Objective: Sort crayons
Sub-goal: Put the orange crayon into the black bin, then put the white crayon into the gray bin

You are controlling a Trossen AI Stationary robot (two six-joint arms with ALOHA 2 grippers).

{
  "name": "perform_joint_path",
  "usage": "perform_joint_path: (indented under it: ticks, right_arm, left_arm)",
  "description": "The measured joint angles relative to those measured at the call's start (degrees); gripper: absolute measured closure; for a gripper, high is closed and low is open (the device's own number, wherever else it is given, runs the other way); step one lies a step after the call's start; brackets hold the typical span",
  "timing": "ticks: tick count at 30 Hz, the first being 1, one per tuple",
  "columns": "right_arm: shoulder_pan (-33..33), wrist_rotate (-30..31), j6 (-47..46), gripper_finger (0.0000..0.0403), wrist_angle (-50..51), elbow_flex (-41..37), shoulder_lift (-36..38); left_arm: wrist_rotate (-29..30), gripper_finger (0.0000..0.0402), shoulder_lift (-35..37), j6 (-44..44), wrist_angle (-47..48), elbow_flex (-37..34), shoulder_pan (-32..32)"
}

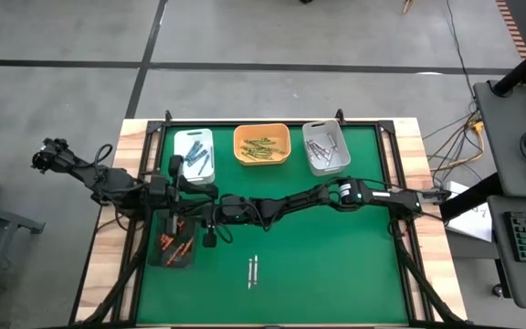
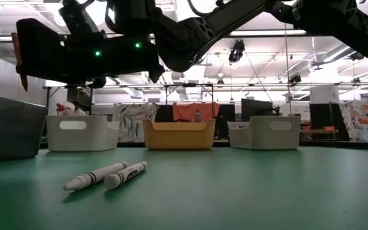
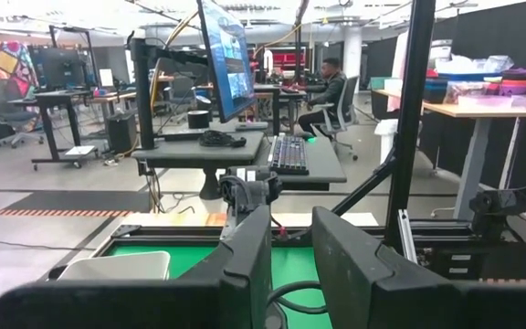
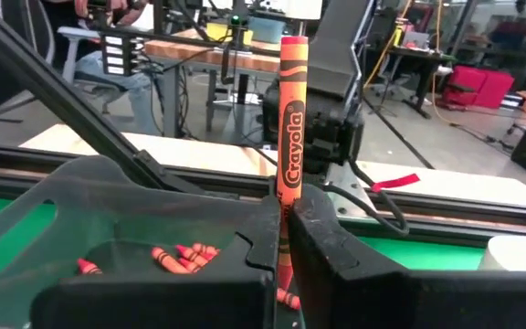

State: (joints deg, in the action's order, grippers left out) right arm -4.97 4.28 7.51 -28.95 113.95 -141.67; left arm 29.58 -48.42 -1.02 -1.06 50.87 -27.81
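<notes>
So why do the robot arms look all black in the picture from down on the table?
In the low view the bright ceiling lights sit behind the arms, so they turn into dark shapes; the two white crayons stay lit and drop soft shadows. In the right wrist view the orange crayon is sharp, and the room behind looks blurrier.

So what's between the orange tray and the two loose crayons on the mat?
High view: the right arm crosses between orange tray and two loose crayons; otherwise bare green mat.
</notes>
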Motion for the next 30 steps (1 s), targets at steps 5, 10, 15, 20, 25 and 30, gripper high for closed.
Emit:
perform_joint_path:
  ticks: [5,10,15,20,25,30]
  right_arm:
    - [0.00,-0.23,0.52,0.0380,0.10,0.00,0.02]
    - [0.00,1.13,-0.50,0.0331,0.10,0.00,0.02]
    - [0.00,1.92,-1.48,0.0289,0.39,0.00,0.07]
    - [-0.01,1.84,-0.99,0.0268,0.65,0.00,0.09]
    - [-0.84,1.68,0.76,0.0262,2.69,0.00,0.97]
    - [-2.80,1.71,3.98,0.0267,14.32,0.02,5.66]
  left_arm:
    - [0.02,0.0335,0.00,0.02,-0.03,0.00,0.00]
    - [0.02,0.0335,0.00,0.02,-0.04,0.00,0.00]
    - [0.04,0.0335,0.00,0.02,-0.40,0.00,0.00]
    - [0.04,0.0335,0.00,0.04,-0.38,0.00,0.00]
    - [0.04,0.0335,0.00,0.47,-0.33,0.00,0.00]
    - [0.04,0.0335,0.02,1.09,0.57,0.00,0.02]
